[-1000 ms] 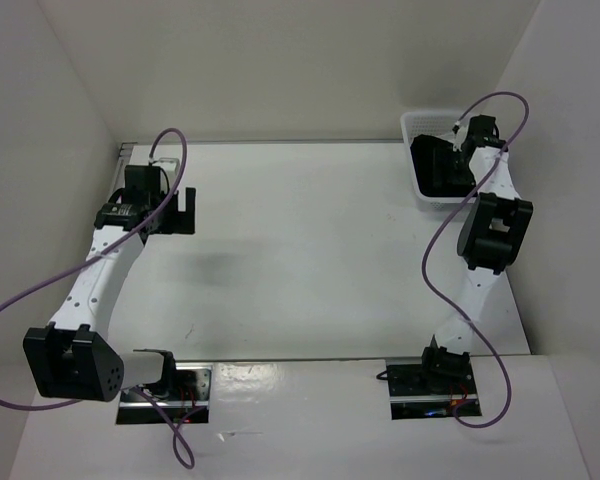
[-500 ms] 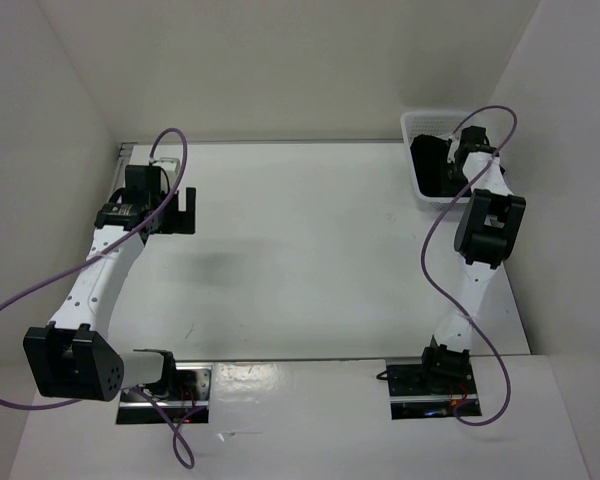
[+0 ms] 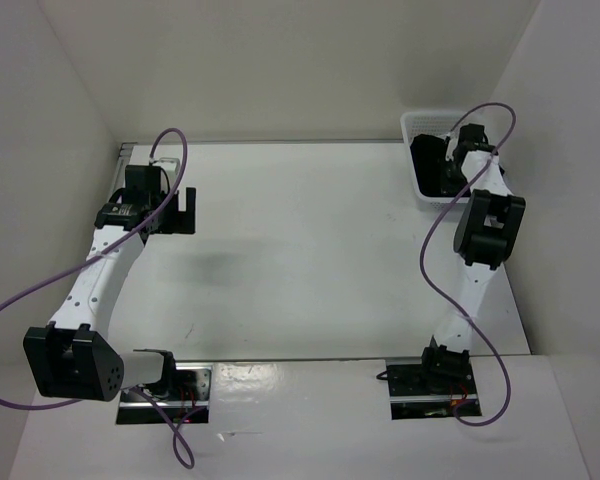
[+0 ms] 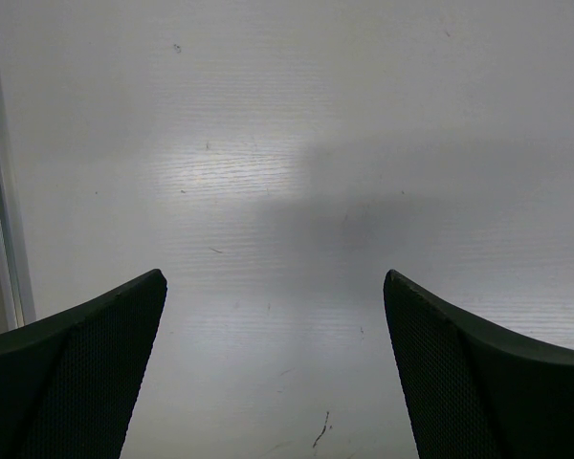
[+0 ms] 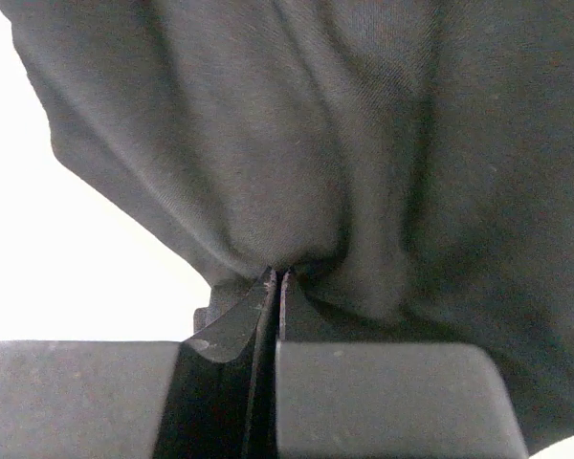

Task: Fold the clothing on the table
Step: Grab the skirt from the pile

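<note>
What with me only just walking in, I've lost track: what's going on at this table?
The right hand is shut on a bunched fold of the black soft fabric garment, which lies in the white plastic lattice basket at the far right corner of the flat white table. The left hand hovers open over the tabletop on the far left, holding nothing. No folding has begun yet.

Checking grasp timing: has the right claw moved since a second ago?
Yes. The right claw lowered slightly, deeper into the basket, onto the clothing.
</note>
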Tool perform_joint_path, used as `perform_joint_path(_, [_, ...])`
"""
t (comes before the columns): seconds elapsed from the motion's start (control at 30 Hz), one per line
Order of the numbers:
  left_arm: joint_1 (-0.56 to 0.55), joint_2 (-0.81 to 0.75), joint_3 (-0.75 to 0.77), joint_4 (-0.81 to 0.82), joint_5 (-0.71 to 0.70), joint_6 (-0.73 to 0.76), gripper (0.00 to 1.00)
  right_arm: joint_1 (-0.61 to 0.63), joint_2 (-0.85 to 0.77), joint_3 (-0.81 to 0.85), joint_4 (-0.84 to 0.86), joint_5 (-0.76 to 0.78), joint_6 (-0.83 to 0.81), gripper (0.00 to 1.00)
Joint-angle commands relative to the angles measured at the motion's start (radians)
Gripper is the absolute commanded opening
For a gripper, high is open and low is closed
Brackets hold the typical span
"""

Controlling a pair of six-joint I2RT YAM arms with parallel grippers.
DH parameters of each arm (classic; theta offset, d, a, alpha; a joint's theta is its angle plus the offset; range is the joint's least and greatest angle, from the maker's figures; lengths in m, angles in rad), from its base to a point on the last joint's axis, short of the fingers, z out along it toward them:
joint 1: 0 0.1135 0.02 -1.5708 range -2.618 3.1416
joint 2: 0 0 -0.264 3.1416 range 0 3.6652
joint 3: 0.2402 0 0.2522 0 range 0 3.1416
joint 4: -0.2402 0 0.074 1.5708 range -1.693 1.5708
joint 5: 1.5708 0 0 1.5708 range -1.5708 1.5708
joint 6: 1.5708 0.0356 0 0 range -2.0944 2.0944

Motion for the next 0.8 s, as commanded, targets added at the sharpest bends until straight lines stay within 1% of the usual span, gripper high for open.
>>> perform_joint_path(0.0, [-0.001, -0.008, -0.004, 0.019, -0.003, -0.002, 1.00, 0.013, -0.152, 0.016, 0.033, -0.067, 0.010, 0.00])
perform_joint_path(0.13, [-0.001, -0.008, -0.004, 0.019, -0.003, -0.002, 1.00, 0.013, -0.213, 0.035, 0.033, -0.104, 0.019, 0.00])
perform_joint_path(0.23, [-0.001, -0.008, -0.004, 0.019, -0.003, -0.002, 1.00, 0.013, -0.227, 0.068, 0.024, -0.145, 0.028, 0.00])
perform_joint_path(0.3, [-0.001, -0.008, -0.004, 0.019, -0.003, -0.002, 1.00, 0.013, -0.227, 0.088, 0.010, -0.136, 0.028, 0.00])
perform_joint_path(0.4, [-0.001, -0.017, -0.004, 0.019, -0.003, -0.002, 1.00, 0.013, -0.227, 0.088, 0.010, -0.107, 0.028, 0.00])
perform_joint_path(0.5, [-0.001, -0.017, -0.004, 0.019, -0.003, -0.002, 1.00, 0.013, -0.227, 0.049, 0.035, -0.107, 0.028, 0.00])
perform_joint_path(0.6, [-0.001, -0.017, -0.004, 0.019, -0.003, -0.002, 1.00, 0.013, -0.250, 0.049, 0.035, -0.142, 0.028, 0.00])
perform_joint_path(0.7, [-0.001, -0.017, -0.004, 0.019, -0.003, -0.002, 1.00, 0.022, -0.274, 0.111, 0.000, -0.196, 0.039, 0.00])
perform_joint_path(0.77, [-0.001, -0.017, -0.004, 0.019, -0.003, -0.002, 1.00, 0.034, -0.300, 0.162, -0.052, -0.229, 0.048, 0.00])
